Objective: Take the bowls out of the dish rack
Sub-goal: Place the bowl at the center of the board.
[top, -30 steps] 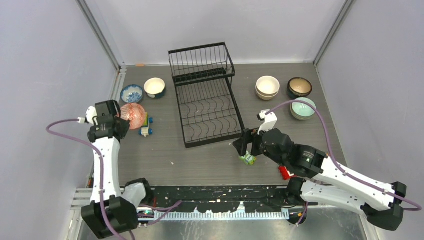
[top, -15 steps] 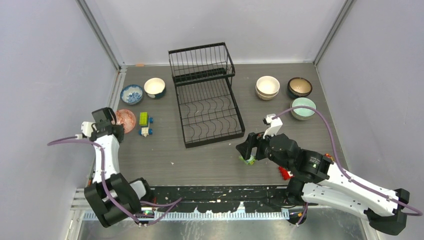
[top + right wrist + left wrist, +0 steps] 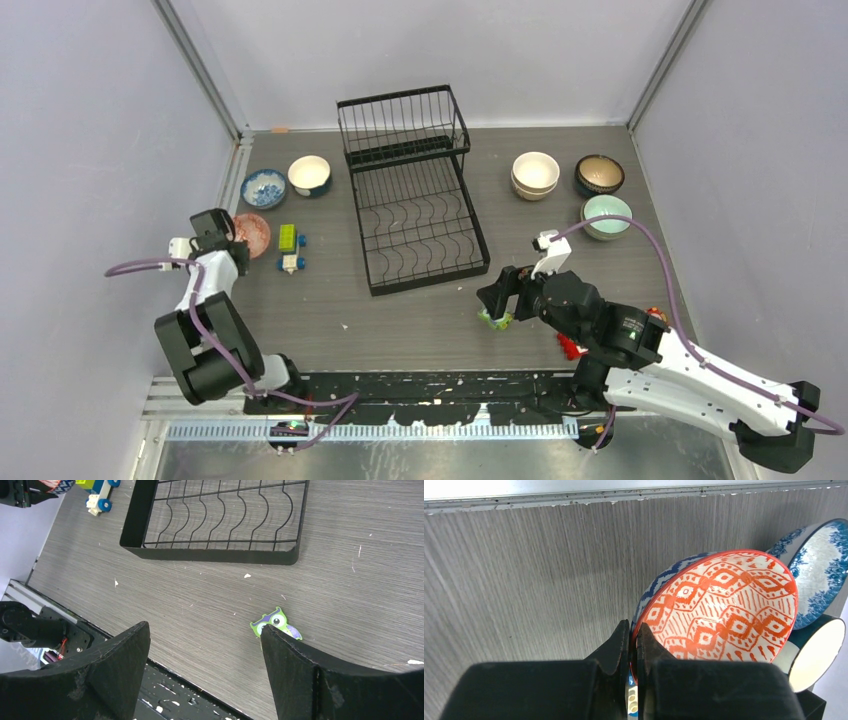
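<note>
Bowls stand on the table either side of the dish rack. The red-patterned bowl is held by its rim between the closed fingertips of the left gripper, with bare boards ahead and left up to the table edge. The right gripper gapes wide, holding nothing, an owl toy by its right finger and the rack's front rim ahead across open wood. Since a second ago the left arm has lowered with the red bowl, and the right drew slightly back.
</note>
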Tool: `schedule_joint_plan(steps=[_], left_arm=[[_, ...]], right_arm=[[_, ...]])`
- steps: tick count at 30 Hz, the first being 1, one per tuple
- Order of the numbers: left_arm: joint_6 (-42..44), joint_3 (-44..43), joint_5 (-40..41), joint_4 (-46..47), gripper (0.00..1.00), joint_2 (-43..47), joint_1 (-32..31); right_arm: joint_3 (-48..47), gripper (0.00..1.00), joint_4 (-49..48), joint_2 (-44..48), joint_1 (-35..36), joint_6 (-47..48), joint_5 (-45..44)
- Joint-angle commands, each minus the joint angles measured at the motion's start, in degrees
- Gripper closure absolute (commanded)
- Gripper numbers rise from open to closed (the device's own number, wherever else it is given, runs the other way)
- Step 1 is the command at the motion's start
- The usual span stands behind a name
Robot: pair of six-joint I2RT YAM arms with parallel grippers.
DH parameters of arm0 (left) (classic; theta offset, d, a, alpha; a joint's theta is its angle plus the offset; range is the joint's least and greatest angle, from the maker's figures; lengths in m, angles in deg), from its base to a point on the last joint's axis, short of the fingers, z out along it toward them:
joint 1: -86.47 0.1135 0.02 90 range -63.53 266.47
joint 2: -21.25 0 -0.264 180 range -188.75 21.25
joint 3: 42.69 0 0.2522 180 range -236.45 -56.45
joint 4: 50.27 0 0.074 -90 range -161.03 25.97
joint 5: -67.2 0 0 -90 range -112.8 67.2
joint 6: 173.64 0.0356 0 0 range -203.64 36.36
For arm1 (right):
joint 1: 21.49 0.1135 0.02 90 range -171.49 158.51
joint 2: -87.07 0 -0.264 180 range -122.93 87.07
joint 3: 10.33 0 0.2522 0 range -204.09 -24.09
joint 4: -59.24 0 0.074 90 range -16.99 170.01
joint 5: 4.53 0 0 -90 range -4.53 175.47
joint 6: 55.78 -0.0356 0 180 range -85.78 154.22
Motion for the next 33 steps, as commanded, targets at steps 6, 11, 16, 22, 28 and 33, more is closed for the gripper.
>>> schedule_joint_plan(steps=[6,11,16,22,28,33], left_arm=[[0.5,-3.0,-0.7,8.1,1.00,-5.0,0.7],[0.9,-3.2,-1.4,8.6,1.00,-6.5,0.8],[2.0,-4.6,-2.5,8.3,1.00,-8.4,0.8],[2.9,-5.7,-3.0,7.6,1.00,-10.3,0.9],[3.5,-5.6,-2.7,7.7,1.00,-10.6,1.0],[4.0,-6.2,-2.4,6.4,0.99,-11.1,0.9]], right_arm=[[0.1,0.15,-3.0,-0.4,0.1,1.4,-2.8],[-0.1,0.15,-3.8,-1.4,0.1,1.4,-2.4],[-0.2,0.15,-3.8,-1.8,0.1,1.8,-2.5],[0.1,0.15,-3.9,-1.8,0.1,1.6,-2.7],[0.4,0.15,-3.5,-1.4,0.1,1.5,-2.9],[0.4,0.15,-3.3,-1.1,0.1,1.4,-3.4]])
